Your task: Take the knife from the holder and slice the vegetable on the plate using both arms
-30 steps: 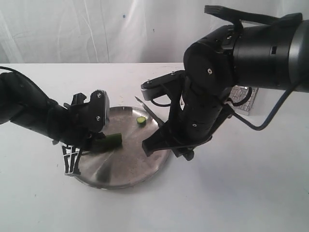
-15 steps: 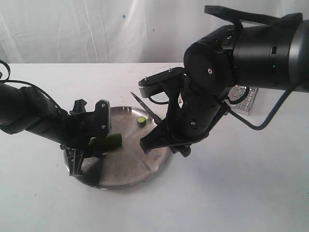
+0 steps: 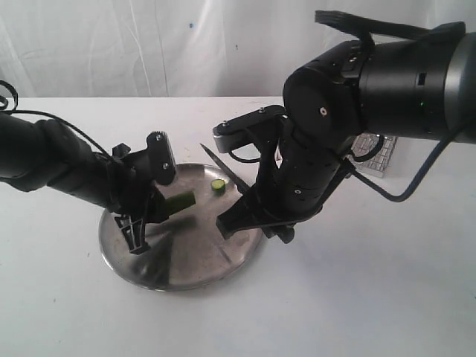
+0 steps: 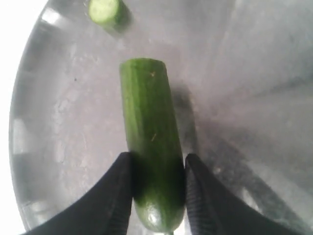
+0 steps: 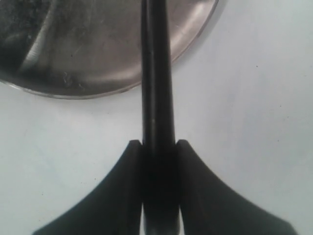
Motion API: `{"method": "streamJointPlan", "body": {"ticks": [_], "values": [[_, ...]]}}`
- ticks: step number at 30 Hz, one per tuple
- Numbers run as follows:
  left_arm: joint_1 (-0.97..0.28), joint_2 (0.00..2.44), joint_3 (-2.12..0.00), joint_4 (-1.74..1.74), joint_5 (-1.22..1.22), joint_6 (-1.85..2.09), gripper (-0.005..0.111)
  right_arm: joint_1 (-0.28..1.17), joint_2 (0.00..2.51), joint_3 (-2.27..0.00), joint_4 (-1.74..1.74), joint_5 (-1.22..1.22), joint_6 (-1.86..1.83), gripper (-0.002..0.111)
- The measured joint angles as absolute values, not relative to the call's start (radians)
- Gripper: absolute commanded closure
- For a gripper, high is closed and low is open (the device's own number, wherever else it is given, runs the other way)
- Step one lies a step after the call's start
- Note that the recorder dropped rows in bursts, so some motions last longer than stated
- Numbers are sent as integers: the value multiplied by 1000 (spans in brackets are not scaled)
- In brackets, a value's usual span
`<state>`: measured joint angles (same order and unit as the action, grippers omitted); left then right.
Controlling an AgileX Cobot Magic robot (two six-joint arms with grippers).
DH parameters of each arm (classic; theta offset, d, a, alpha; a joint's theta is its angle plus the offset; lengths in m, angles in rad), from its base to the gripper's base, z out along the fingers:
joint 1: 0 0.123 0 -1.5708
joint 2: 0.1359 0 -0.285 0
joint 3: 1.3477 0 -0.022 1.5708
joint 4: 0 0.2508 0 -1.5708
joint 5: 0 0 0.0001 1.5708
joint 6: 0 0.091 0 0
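Note:
The vegetable (image 4: 149,132) is a dark green piece with one flat cut end. My left gripper (image 4: 157,159) is shut on its rounded end and holds it over the steel plate (image 4: 63,122). A small cut slice (image 4: 105,11) lies on the plate beyond the cut end. In the exterior view the vegetable (image 3: 181,199) sits at the plate's (image 3: 186,281) left half beside the left gripper (image 3: 158,202). My right gripper (image 5: 159,144) is shut on the black knife (image 5: 157,73). Its blade (image 3: 223,169) points over the plate's far right rim near the slice (image 3: 217,185).
The silver wire holder (image 3: 377,154) stands behind the bulky right arm (image 3: 320,149), mostly hidden by it. The left arm (image 3: 52,160) lies low across the white table (image 3: 357,297) on the left. A white curtain hangs at the back.
The left gripper and the vegetable have shifted down and toward the plate's middle. The knife's tip has moved slightly left. The slice has stayed in place.

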<state>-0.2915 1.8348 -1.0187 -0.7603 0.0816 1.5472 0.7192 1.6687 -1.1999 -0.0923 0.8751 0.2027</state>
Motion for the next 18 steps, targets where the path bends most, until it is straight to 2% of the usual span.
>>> {"method": "streamJointPlan", "body": {"ticks": [6,8,15,18], "values": [[-291,1852,-1059,-767,162,1500,107,719,1669,-1200,-91,875,200,108],[-291,1863,-1059,-762,170,1499,102,719,1669,-1200,-88,875,200,108],[-291,1878,-1064,-728,194,1499,61,719,1669,-1200,-81,875,200,108],[-291,1878,-1064,-727,201,1499,50,719,1669,-1200,-81,881,200,108]]}}
